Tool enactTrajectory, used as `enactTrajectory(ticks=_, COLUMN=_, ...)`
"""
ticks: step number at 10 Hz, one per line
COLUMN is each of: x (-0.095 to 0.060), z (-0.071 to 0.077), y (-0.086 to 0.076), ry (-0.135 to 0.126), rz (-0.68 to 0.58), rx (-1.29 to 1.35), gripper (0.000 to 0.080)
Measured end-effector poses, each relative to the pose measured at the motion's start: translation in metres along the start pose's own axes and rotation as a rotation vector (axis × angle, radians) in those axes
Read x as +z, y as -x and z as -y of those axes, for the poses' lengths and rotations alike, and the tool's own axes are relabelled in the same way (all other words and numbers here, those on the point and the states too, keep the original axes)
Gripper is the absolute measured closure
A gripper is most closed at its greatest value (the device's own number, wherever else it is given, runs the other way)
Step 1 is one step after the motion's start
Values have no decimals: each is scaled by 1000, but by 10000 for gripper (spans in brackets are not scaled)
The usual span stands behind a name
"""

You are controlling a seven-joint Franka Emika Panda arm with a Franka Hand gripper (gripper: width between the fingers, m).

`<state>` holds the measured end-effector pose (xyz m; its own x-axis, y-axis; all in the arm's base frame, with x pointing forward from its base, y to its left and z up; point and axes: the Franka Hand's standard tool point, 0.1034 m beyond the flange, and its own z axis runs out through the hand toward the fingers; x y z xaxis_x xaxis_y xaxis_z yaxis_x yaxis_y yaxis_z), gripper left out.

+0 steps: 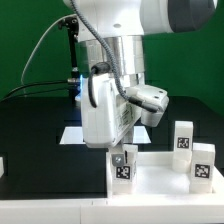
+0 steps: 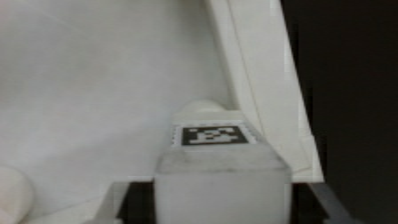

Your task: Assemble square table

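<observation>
Black tabletop (image 1: 35, 125), green backdrop (image 1: 25, 45), white slab (image 1: 160, 180) in front.

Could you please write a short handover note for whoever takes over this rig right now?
Pincer: closed on a white table leg with a tag sticker, held upright at the near corner of the square tabletop on the exterior view's left.
Tabletop: lying flat on the black table.
Done: two tagged legs, one at the far corner and one nearer, stand on the tabletop at the exterior view's right.
Left: seat the held leg; the frames do not show whether it is fully screwed in. A fourth leg is not visible.
</observation>
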<state>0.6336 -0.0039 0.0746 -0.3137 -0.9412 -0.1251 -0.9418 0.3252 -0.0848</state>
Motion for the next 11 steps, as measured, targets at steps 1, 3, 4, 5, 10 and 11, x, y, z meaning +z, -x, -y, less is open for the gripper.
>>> enactTrajectory(ticks=1, x=0, z=0, y=0, ry=-1, rz=-1, rx=35, gripper=514)
enactTrajectory(ticks=3, x=0, z=0, y=0, ry=-4, rz=-14, rx=114, gripper=514)
enactTrajectory(ticks=4, x=-1, z=0, y=2, ry=-4, rz=-12, rx=106, gripper=514)
enactTrajectory(ticks=5, x=-8, z=1, y=9, ry=-11, rz=-2, rx=97, gripper=358)
enactTrajectory(ticks=10, x=-32, z=9, y=18, ry=-39, rz=27, rx=93, gripper=153)
enactTrajectory(ticks=11, x=-32, z=9, y=18, ry=-39, rz=27, rx=93, gripper=151)
